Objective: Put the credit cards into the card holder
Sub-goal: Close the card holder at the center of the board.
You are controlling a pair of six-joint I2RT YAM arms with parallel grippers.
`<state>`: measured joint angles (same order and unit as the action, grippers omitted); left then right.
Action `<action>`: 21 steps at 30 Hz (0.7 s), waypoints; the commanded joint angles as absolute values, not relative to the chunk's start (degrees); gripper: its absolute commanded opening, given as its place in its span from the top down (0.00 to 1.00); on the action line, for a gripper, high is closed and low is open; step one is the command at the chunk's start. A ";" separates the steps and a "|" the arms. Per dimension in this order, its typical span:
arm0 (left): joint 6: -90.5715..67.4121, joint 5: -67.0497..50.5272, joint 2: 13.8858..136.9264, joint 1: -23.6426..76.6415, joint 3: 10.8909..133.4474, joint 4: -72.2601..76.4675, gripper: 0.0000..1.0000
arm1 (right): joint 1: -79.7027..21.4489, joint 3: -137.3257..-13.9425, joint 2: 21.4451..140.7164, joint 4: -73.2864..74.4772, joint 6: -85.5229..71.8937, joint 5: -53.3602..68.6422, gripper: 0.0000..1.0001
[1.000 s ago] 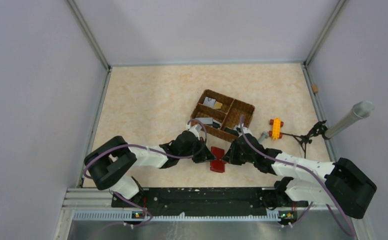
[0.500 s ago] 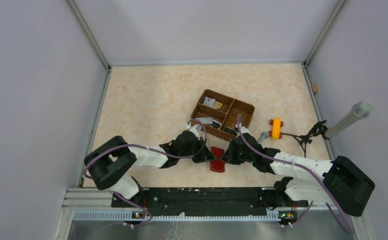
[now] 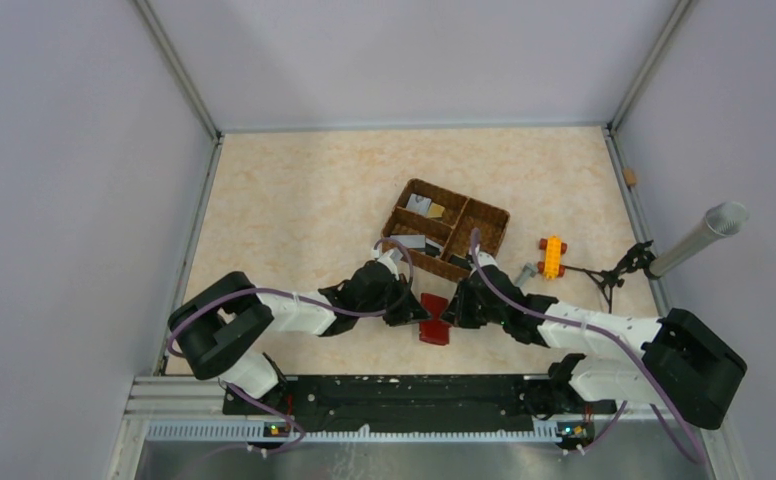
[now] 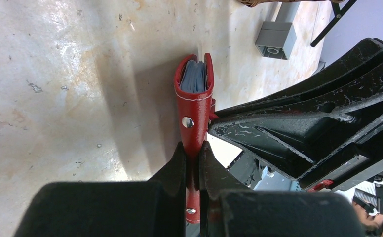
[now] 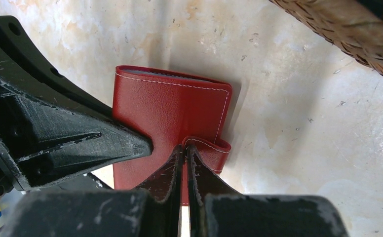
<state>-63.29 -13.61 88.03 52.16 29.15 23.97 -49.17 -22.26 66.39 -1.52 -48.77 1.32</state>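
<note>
The dark red card holder [image 3: 434,318] stands on edge on the table near the front, held between both grippers. My left gripper [image 4: 193,148] is shut on its snap tab side; grey inner pockets [image 4: 195,79] show at its far end. My right gripper [image 5: 185,148] is shut on the red flap of the card holder [image 5: 170,108]. The left gripper's fingers [image 5: 56,133] press at the holder's left in the right wrist view. Credit cards [image 3: 421,205] lie in the wicker basket behind; a grey card [image 3: 411,241] lies in its near compartment.
The brown divided wicker basket [image 3: 487,222] stands just behind the grippers; its rim shows in the right wrist view [image 5: 342,34]. An orange toy block [image 3: 553,256], a small grey block [image 4: 276,39] and a black stand with a grey cylinder [image 3: 709,228] are at the right.
The right arm has shifted slightly left toward the card holder. The left arm and the holder have hardly moved.
</note>
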 commanded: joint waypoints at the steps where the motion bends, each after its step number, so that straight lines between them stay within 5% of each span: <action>1: -62.20 -12.92 89.86 52.82 30.56 23.99 1.00 | -51.69 -24.98 67.70 -6.70 -49.63 6.00 1.00; 21: -62.23 -13.68 90.61 52.82 30.76 24.35 1.00 | -52.85 -27.03 66.52 -4.43 -49.70 4.81 0.96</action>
